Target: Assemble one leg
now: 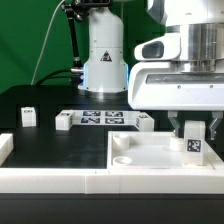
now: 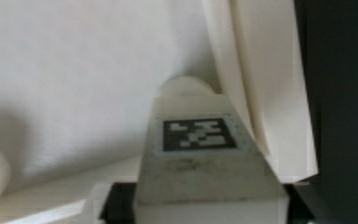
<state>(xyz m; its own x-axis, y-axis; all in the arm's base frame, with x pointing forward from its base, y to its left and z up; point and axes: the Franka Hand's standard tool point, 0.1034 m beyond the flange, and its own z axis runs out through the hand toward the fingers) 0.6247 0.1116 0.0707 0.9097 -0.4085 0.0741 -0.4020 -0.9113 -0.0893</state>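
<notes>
My gripper [image 1: 192, 133] is shut on a leg [image 1: 192, 145], a small white block with a marker tag, and holds it upright over the right part of the large white panel [image 1: 150, 152]. In the wrist view the leg [image 2: 197, 140] fills the space between my dark fingers [image 2: 123, 203], its tip close to the panel's raised edge [image 2: 265, 110]. Three other legs stand on the black table: one at the exterior view's left [image 1: 28, 117], one [image 1: 64, 122] left of the marker board and one [image 1: 145, 123] at its right end.
The marker board [image 1: 102, 119] lies at the back middle of the table. A round corner socket [image 1: 123, 159] shows in the panel's near left corner. White walls [image 1: 50, 178] border the table's front and left. The robot base [image 1: 102, 60] stands behind.
</notes>
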